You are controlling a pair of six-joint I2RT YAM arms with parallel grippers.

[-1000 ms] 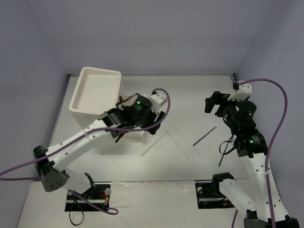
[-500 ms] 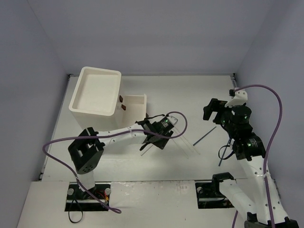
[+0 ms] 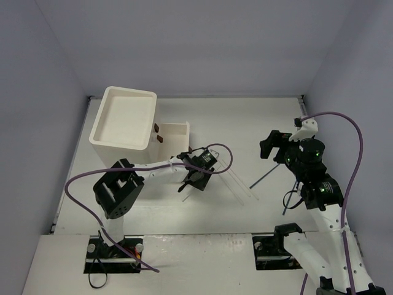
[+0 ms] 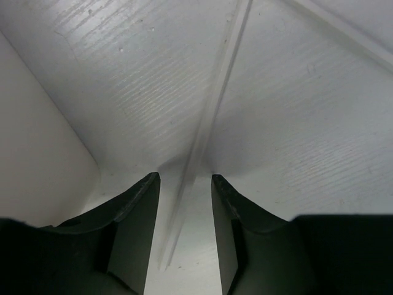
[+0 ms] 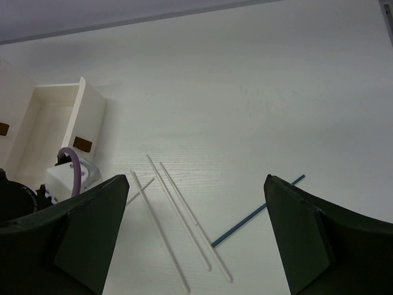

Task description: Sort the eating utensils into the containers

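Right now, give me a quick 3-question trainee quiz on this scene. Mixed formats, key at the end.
1. True or false: the left gripper is holding the clear chopstick up off the table.
2. The right gripper is: A) shut on a fork, B) open and holding nothing, C) shut on a spoon.
3. In the right wrist view, what colour is the rightmost chopstick?

Key
1. False. It lies on the table between the parted fingers.
2. B
3. Blue
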